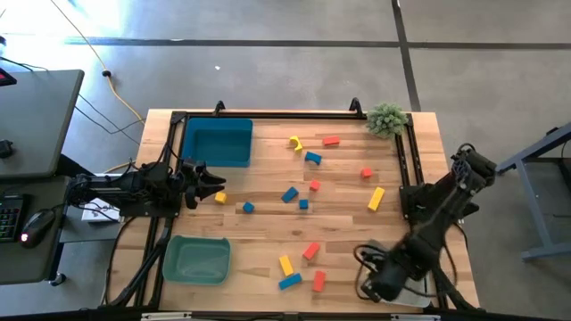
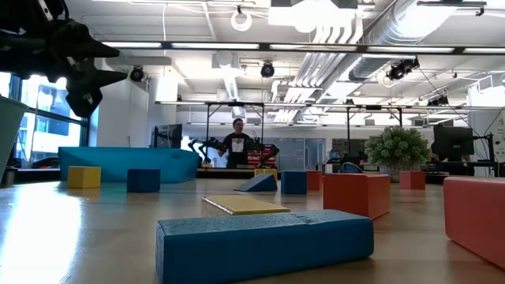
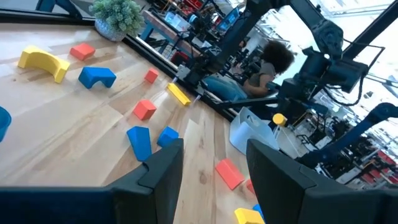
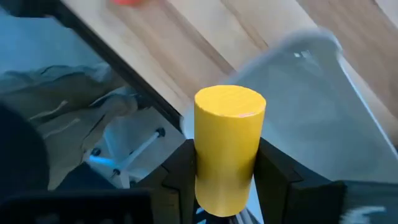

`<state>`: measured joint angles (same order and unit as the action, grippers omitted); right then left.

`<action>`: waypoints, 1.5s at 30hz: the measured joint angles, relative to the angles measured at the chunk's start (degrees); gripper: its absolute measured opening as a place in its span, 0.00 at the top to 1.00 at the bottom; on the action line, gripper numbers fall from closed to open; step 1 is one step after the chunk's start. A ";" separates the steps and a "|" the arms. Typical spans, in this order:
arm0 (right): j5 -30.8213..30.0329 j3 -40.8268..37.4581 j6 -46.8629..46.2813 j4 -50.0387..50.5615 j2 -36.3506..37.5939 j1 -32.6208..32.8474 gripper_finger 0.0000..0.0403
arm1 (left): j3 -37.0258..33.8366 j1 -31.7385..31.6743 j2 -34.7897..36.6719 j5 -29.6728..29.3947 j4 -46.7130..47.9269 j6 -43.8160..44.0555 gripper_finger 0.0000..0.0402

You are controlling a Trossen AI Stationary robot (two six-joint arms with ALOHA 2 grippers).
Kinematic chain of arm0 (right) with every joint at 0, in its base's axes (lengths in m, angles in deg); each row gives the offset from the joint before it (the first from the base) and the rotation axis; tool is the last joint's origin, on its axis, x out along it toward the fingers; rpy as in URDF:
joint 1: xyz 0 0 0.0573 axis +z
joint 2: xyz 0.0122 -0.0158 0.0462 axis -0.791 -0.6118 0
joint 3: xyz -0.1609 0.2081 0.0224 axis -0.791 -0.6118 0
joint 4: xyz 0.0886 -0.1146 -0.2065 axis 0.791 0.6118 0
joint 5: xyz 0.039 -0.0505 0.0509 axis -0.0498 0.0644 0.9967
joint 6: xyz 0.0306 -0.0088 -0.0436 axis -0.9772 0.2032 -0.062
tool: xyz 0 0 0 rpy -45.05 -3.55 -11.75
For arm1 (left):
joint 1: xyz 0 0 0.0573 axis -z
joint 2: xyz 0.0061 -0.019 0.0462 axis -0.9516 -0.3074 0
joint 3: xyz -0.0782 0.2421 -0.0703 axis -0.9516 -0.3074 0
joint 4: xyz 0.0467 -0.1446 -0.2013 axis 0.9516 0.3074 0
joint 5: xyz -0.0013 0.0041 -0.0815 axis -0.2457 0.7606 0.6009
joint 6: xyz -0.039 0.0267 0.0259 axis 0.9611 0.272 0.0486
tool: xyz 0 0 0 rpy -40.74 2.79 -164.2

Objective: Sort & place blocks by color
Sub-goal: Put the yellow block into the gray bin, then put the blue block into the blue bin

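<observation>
Several red-orange, blue and yellow blocks lie scattered on the wooden table point(image 1: 268, 223), among them a yellow curved piece point(image 1: 296, 143), a yellow bar point(image 1: 376, 198) and a blue bar point(image 1: 289, 281). My left gripper point(image 1: 212, 185) point(image 3: 214, 165) is open and empty. It hovers at the table's left side, beside a small yellow block point(image 1: 220, 197) and a blue one point(image 1: 248, 207). My right gripper point(image 1: 370, 260) point(image 4: 229, 171) is at the near right corner, shut on a yellow cylinder point(image 4: 229, 146) above the clear bin point(image 4: 311, 118). My right gripper pinches the yellow cylinder between its two fingers point(image 4: 273, 165), on the curved sides of its lower half point(image 4: 227, 186). The cylinder's flat end point(image 4: 231, 101) sticks out past the fingertips. It is lifted clear, over the clear bin point(image 3: 252, 130).
A blue bin point(image 1: 217, 143) stands at the far left and a green bin point(image 1: 197, 259) at the near left. A small green plant point(image 1: 387, 118) sits at the far right corner. A black frame rail point(image 1: 285, 114) runs around the table. A person point(image 2: 237, 146) stands in the room behind.
</observation>
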<state>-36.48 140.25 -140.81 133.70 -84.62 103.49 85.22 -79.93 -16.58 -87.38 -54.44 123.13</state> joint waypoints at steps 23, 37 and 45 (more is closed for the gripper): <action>-3.48 -16.37 -19.77 -12.17 -0.23 7.11 0.75 | -0.01 0.02 0.00 -1.33 -0.04 1.95 0.59; -3.00 -20.46 -19.23 -18.10 -0.23 4.11 0.63 | -0.01 0.02 0.00 -1.31 -0.07 1.53 0.59; 2.36 -20.06 -19.11 -18.41 -0.23 2.50 0.54 | 0.01 -0.02 0.02 -1.31 -0.07 -1.06 0.56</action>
<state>-34.13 120.19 -159.92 115.29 -84.85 105.99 85.23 -79.96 -16.56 -88.69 -54.51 122.08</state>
